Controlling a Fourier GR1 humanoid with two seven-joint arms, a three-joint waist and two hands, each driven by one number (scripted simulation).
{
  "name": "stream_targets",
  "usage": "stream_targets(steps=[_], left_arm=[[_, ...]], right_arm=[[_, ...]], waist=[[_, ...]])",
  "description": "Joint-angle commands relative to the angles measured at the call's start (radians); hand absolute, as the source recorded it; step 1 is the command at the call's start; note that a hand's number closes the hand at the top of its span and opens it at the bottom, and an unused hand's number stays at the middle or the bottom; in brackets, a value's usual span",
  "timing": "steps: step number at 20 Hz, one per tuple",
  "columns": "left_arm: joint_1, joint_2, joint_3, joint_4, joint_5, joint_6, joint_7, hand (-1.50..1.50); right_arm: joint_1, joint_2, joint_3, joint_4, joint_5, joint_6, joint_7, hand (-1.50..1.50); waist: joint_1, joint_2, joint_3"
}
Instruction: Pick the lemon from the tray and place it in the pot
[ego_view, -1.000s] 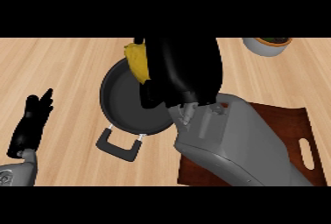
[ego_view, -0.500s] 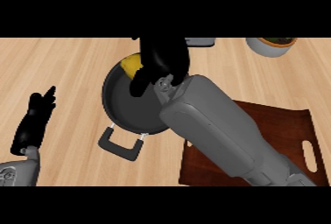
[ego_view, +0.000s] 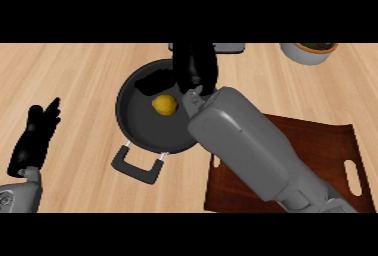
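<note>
The yellow lemon (ego_view: 165, 104) lies on the bottom of the dark pot (ego_view: 140, 125), a little left of its middle. Nothing holds it. My right hand (ego_view: 196, 67) hovers over the pot's far rim, just beyond the lemon, with its fingers straight and open. The grey right forearm runs back across the brown tray (ego_view: 325, 145) at the lower right and hides much of it. My left hand (ego_view: 37, 135) rests open at the left edge, fingers up, away from the pot.
One handle of the pot (ego_view: 136, 164) sticks out toward me, and the other handle (ego_view: 229, 47) is hidden behind my right hand. A small bowl (ego_view: 308, 51) stands at the back right. Bare wooden counter (ego_view: 74, 75) lies left of the pot.
The right hand opened and let go of the lemon, which now lies in the pot. The hand has moved further away, over the far rim. The left hand stayed put.
</note>
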Motion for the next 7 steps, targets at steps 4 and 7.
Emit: stream_targets(steps=[4, 7], left_arm=[[0.036, -0.01, 0.023, 0.001, 0.004, 0.019, -0.022, 0.0], [-0.003, -0.004, 0.024, 0.038, -0.009, 0.022, -0.005, 0.0]], right_arm=[[0.099, -0.003, -0.09, -0.058, 0.017, -0.239, -0.097, -1.5], [0.161, -0.046, -0.137, -0.109, -0.003, -0.247, -0.154, -1.5]], waist=[[-0.033, -0.007, 0.0], [-0.043, -0.006, 0.0]])
